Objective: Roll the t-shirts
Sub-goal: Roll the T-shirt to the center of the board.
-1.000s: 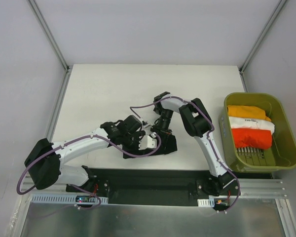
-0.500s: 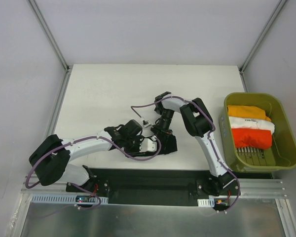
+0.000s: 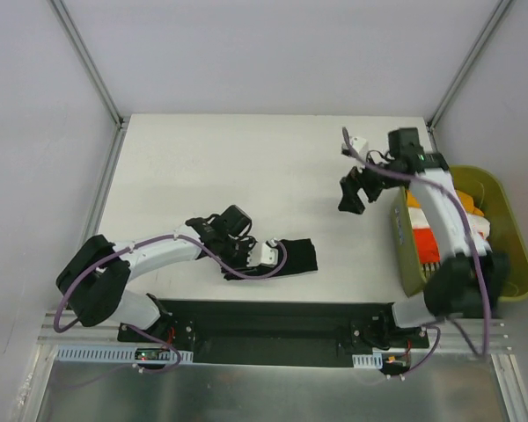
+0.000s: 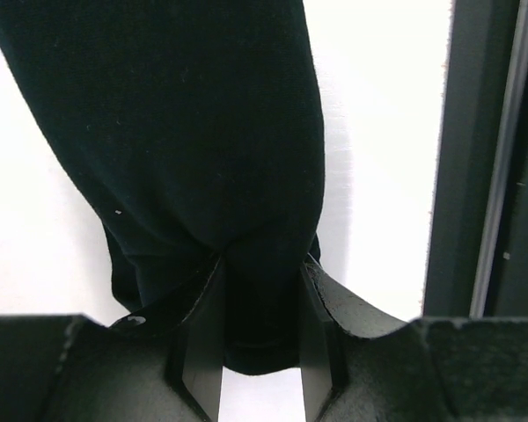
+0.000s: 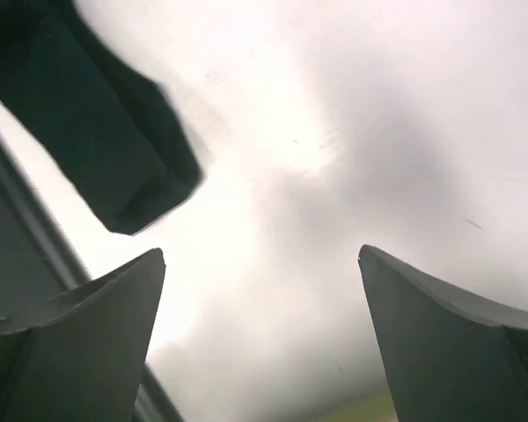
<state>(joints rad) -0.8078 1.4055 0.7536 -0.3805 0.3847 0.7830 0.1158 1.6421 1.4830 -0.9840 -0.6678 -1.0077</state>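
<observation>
A black t-shirt (image 3: 296, 257) lies as a short roll near the table's front edge. My left gripper (image 3: 262, 256) is shut on its left end. In the left wrist view the black cloth (image 4: 185, 132) is bunched between the two fingers (image 4: 201, 334). My right gripper (image 3: 351, 190) hangs open above the table's right half, beside the tub and well away from the roll. Its wrist view shows nothing between the spread fingertips (image 5: 150, 264), with the black roll (image 5: 97, 132) far off at upper left. Orange (image 3: 469, 197) and red-orange (image 3: 425, 245) t-shirts lie in the tub, partly hidden by the right arm.
The olive-green tub (image 3: 509, 220) stands at the table's right edge, and the right arm crosses over its left wall. A black rail (image 3: 273, 313) runs along the near edge, just in front of the roll. White walls with metal posts close off the back.
The right gripper has let go of the black roll, opened wide, and swung up and right toward the tub. The left gripper has closed on the roll's left end and stayed there.
</observation>
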